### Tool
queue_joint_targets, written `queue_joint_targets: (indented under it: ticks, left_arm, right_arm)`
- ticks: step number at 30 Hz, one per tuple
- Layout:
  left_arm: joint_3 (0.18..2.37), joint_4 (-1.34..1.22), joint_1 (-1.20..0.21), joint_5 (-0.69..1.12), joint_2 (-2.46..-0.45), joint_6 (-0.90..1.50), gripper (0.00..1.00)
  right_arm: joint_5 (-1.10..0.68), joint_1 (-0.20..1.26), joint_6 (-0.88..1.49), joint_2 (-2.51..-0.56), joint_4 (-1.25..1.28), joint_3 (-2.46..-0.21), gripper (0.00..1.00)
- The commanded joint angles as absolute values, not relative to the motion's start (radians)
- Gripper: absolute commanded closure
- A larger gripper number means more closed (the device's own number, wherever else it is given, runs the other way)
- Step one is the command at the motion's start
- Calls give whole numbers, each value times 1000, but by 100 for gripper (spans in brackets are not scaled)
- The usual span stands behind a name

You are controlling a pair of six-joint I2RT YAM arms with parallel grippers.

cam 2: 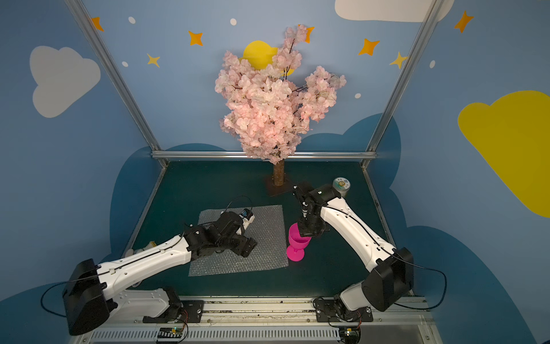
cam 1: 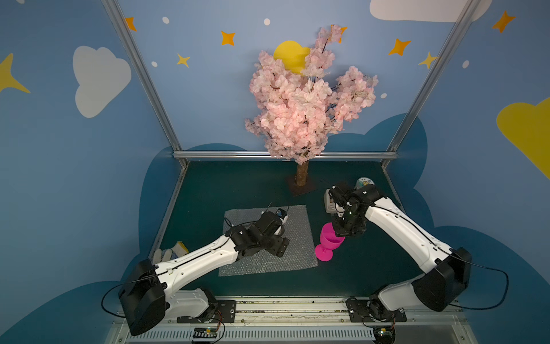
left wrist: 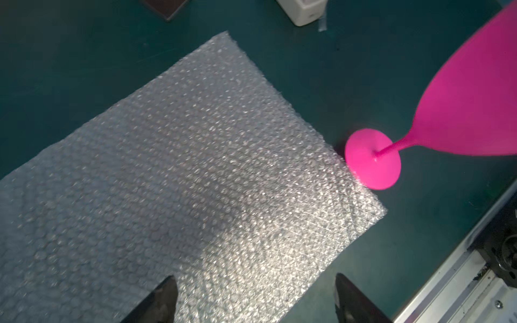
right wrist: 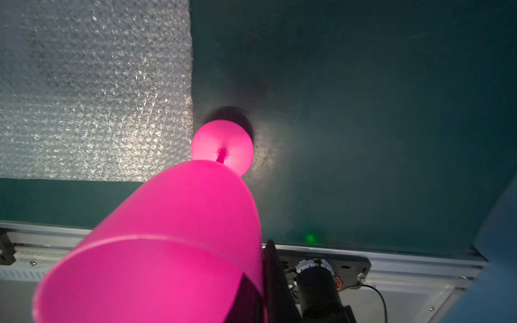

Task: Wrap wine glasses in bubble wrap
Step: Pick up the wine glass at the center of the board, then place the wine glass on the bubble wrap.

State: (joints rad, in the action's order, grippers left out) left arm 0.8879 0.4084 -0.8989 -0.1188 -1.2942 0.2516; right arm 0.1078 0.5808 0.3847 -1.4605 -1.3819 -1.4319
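Evenly lit and clear in both top views, with wide-angle stretch toward the corners and little detail on the dark table (cam 1: pixel 223 184). Hard sparkle across the bubble wrap (left wrist: pixel 195 167) in both wrist views. Close-up goblet (right wrist: pixel 167 223) soft and glowing, overexposed, with a round shadow behind its foot.

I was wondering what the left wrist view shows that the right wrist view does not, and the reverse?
Only the left wrist view: the left gripper, open over the bubble wrap, and a white dispenser. Only the right wrist view: the right gripper pinching the pink goblet at its rim. Both: the goblet's foot by the bubble wrap's edge.
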Motion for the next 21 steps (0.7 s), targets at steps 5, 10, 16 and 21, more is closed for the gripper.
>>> queue_joint_targets:
  ticks: [5, 10, 16, 21]
  left_arm:
    - [943, 133, -991, -76, -1466, 141, 17]
    - [891, -97, -993, -38, -1506, 161, 19]
    - [820, -240, -992, 42, -1507, 147, 29]
    - [797, -245, -991, 61, -1496, 150, 36]
  right_arm:
    - [44, 550, 269, -1458, -1527, -1563, 100]
    - [-160, 548, 261, -1434, -1463, -1563, 100]
    - [-276, 540, 265, -1429, -1418, -1556, 100]
    - [-302, 524, 271, -1430, -1397, -1549, 100]
